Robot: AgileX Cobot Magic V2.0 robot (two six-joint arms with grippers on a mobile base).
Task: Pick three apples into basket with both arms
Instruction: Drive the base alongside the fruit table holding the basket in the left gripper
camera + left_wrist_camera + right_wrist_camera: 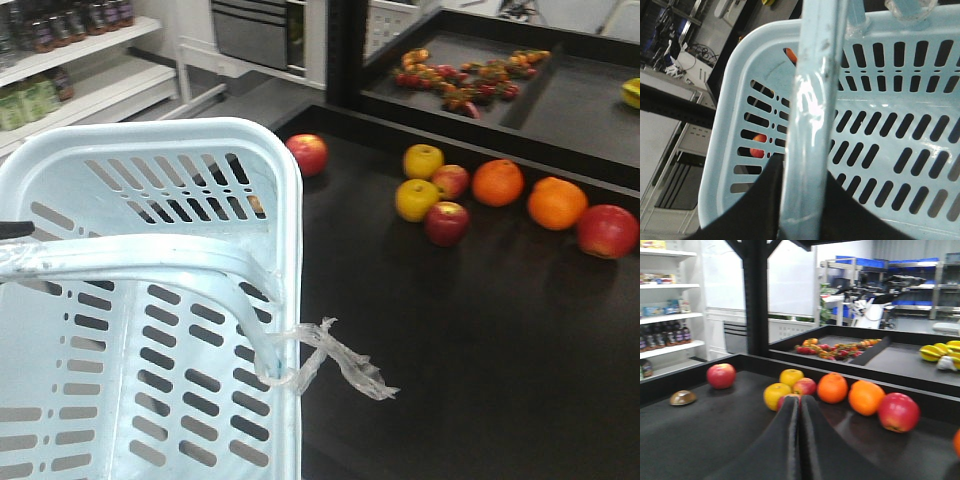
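Left hand (803, 172): closed on the basket handle (812, 100), with a black finger (765, 200) against each side of the band and nothing else in its grip. Right hand (800, 404): fingers fully together, tips meeting, holding nothing. It sits low over the table (705, 440) and lines up with the fruit cluster. The basket (150, 160) occupies the near left of the front view. Whether it rests on the table or hangs from the handle cannot be told. A wisp of clear film (335, 360) trails from the handle's right end, down outside the wall. All apples lie on the table, outside the basket. One apple (308, 154) lies alone just beyond the basket's far right corner. A second apple (447, 222) and a third apple (451, 180) sit mid-table, close against two yellow apples (416, 199). A fourth apple (607, 231) lies at the right end, near the edge of the view. Two oranges (497, 182) sit between the cluster and that last apple. A small brown item (682, 398) lies on the table left of the lone apple. Beyond a black divider, a rear tray (590, 110) carries small red and orange produce (460, 80). White shelves (90, 95) with bottles stand far left.
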